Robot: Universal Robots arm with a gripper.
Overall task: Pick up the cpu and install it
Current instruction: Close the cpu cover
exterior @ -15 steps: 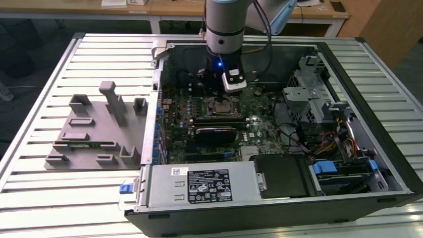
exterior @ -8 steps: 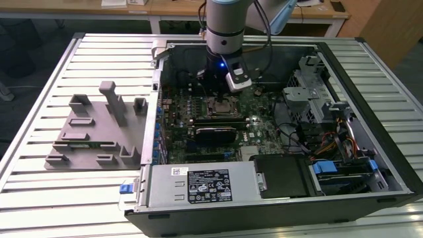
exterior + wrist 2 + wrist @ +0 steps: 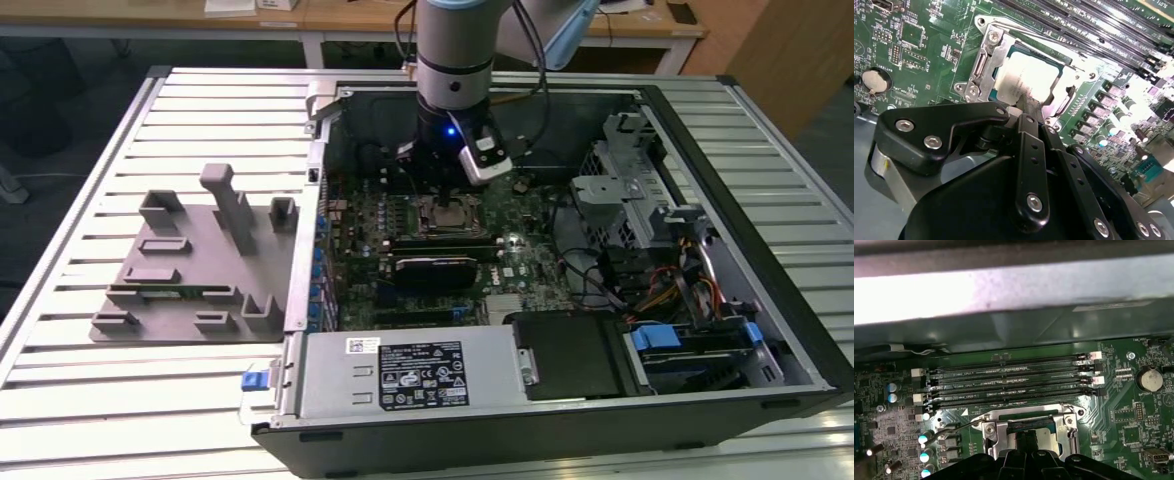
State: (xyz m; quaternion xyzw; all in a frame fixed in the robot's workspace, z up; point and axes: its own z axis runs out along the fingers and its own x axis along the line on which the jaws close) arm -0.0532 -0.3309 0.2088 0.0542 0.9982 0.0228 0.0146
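**Gripper.** In the exterior view the arm point(image 3: 454, 50) reaches straight down into the open case point(image 3: 747, 330), and the gripper point(image 3: 445, 195) stands directly over the socket point(image 3: 447, 215). In the second wrist view the gripper point(image 3: 1026, 107) has its tip at the near edge of the cpu point(image 3: 1026, 77), touching it or just short of it; which one cannot be told. The gripper is shut, but whether it has hold of anything cannot be told. In the first wrist view the gripper point(image 3: 1026, 440) covers part of the cpu point(image 3: 1041, 426).

**Cpu.** It lies flat inside the socket's metal frame point(image 3: 981, 65), shiny top upward, level with the motherboard point(image 3: 919, 45).

**Surroundings.**
- The memory slots point(image 3: 1009, 380) run parallel just beside the socket point(image 3: 989, 430).
- The coin cell point(image 3: 1149, 379) sits on the board, apart from the socket.
- A black component point(image 3: 434, 270) lies near the socket.
- The case rests on a slatted table point(image 3: 80, 150). A grey fixture point(image 3: 187, 260) stands on the table at the exterior view's left.
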